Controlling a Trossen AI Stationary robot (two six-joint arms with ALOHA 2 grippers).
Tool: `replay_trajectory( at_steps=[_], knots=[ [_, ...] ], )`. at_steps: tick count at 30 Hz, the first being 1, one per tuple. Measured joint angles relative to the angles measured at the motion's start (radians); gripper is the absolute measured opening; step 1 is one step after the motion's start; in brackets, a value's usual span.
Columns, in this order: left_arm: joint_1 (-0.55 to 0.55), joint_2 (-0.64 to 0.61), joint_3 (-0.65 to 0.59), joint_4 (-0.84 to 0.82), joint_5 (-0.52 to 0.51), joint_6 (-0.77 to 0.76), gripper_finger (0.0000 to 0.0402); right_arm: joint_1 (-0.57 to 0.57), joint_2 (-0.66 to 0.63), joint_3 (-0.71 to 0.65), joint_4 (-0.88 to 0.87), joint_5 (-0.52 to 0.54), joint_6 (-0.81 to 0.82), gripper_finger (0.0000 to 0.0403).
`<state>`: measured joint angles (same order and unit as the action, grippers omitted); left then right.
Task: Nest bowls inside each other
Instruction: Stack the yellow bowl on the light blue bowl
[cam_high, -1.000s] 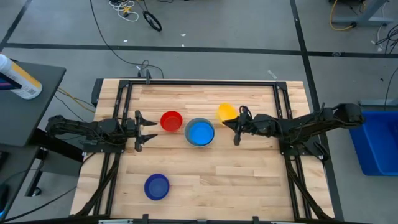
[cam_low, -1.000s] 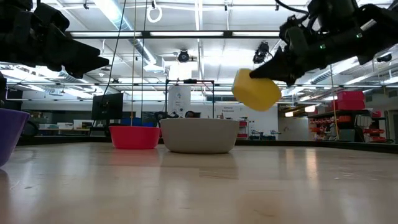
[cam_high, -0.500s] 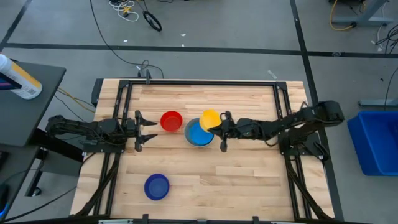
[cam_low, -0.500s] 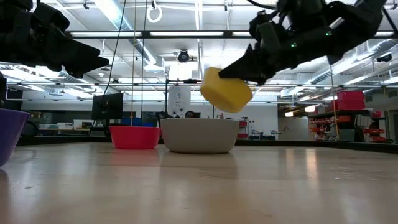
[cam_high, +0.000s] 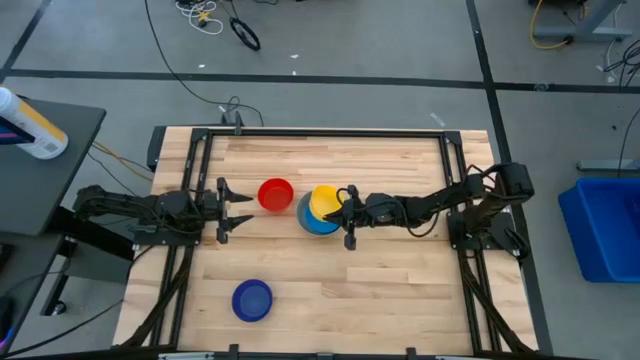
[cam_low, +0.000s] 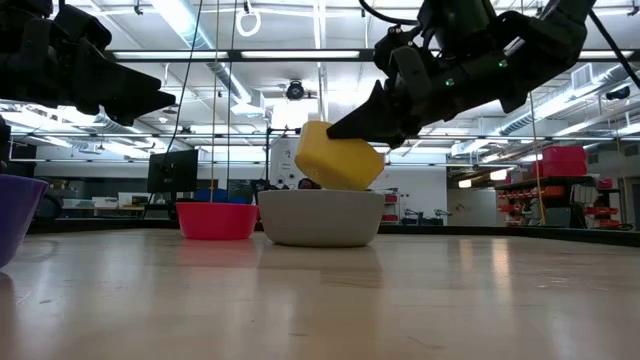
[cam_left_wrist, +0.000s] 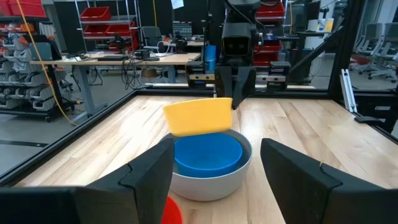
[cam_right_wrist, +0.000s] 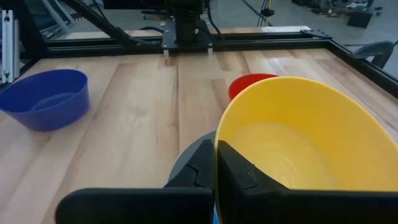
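Note:
A grey bowl (cam_high: 301, 212) stands mid-table with a light blue bowl (cam_high: 318, 224) nested in it. Just above them hangs a tilted yellow bowl (cam_high: 324, 199), with my right gripper (cam_high: 337, 210) shut on it; the low view shows its underside level with the grey bowl's (cam_low: 320, 218) rim. A red bowl (cam_high: 276, 194) stands upright just left of the grey one. A dark blue bowl (cam_high: 252, 299) sits on its base near the front edge. My left gripper (cam_high: 250, 210) waits open at the left, level, pointing at the bowls. My right gripper holds the yellow bowl's wall at the rim (cam_right_wrist: 216, 151), on the side toward the table's right. One finger (cam_right_wrist: 239, 177) lies inside the bowl and the other outside. The fingers come from the right, slanting slightly down. The bowl is tilted, mouth up and rightward; whether it touches the light blue bowl I cannot tell.
Black frame rails (cam_high: 320, 133) run around the wooden table top. Bare wood lies at the near right (cam_high: 400, 290) and along the far side. The left wrist view shows the room's desks and shelves beyond the table.
My right gripper has carried the yellow bowl toward the table's left and slightly down, from beside the grey bowl's right to above it, tipping a little further downward. The bowl stays tilted in the hold.

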<state>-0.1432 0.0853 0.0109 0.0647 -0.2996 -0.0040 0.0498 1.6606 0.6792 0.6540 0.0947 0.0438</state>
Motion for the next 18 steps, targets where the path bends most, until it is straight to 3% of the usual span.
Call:
replay_trajectory(
  at_steps=[13, 18],
  knots=[
    [0.0, 0.0, 0.0, 0.0, -0.003, 0.0, 0.0247, 0.0, 0.0, 0.0, -0.033, -0.048, 0.04, 0.0],
    [0.0, 0.0, 0.0, 0.0, -0.003, 0.0, 0.0247, 0.0, 0.0, 0.029, -0.121, -0.07, 0.046, 0.0]
  ],
)
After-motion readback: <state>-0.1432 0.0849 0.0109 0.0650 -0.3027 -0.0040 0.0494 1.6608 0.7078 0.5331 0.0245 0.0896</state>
